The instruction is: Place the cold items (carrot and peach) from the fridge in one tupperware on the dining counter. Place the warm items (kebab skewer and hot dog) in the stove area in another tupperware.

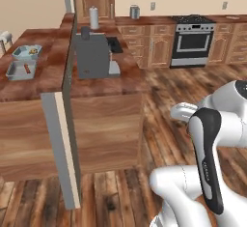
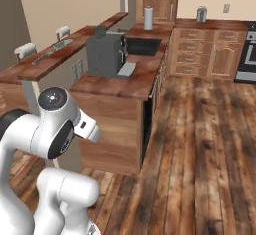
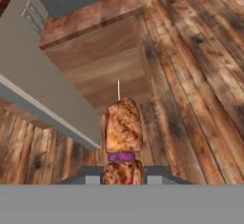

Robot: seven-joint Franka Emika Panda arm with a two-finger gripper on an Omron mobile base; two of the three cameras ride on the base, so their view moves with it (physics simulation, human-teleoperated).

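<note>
From the left base view, I am heading for the two clear plastic tupperware tubs (image 1: 24,61) on the brown wooden tabletop (image 1: 46,83). In the hand view, my tool (image 3: 122,180) is clenching the browned-meat kebab skewer (image 3: 123,131) over the floor; I should be keeping it level.

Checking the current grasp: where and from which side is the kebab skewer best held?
Around a meat chunk at one end, as the gripper does now, jaws closing across the kebab skewer from both sides. It is long and narrow, its thin bare tip pointing away offers little to clamp.
</note>
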